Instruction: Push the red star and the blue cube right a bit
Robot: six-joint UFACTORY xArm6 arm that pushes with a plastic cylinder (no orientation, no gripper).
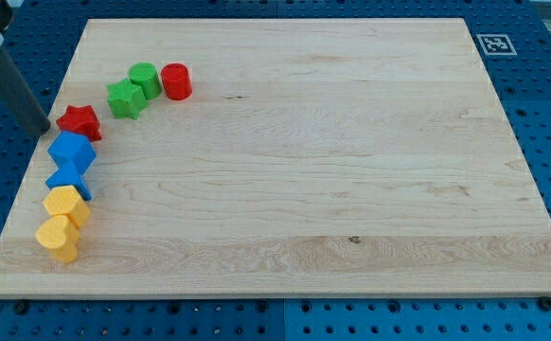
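The red star (79,121) lies near the left edge of the wooden board (285,170). The blue cube (72,151) sits just below it, touching it. My tip (46,130) is the lower end of the dark rod coming in from the view's top left. It stands just left of the red star, close to or touching its left point, and up-left of the blue cube.
A second blue block (69,180) lies under the cube. Below it are a yellow block (66,204) and a yellow heart-like block (58,237). A green star-like block (125,98), a green block (144,80) and a red cylinder (176,81) lie up-right of the star.
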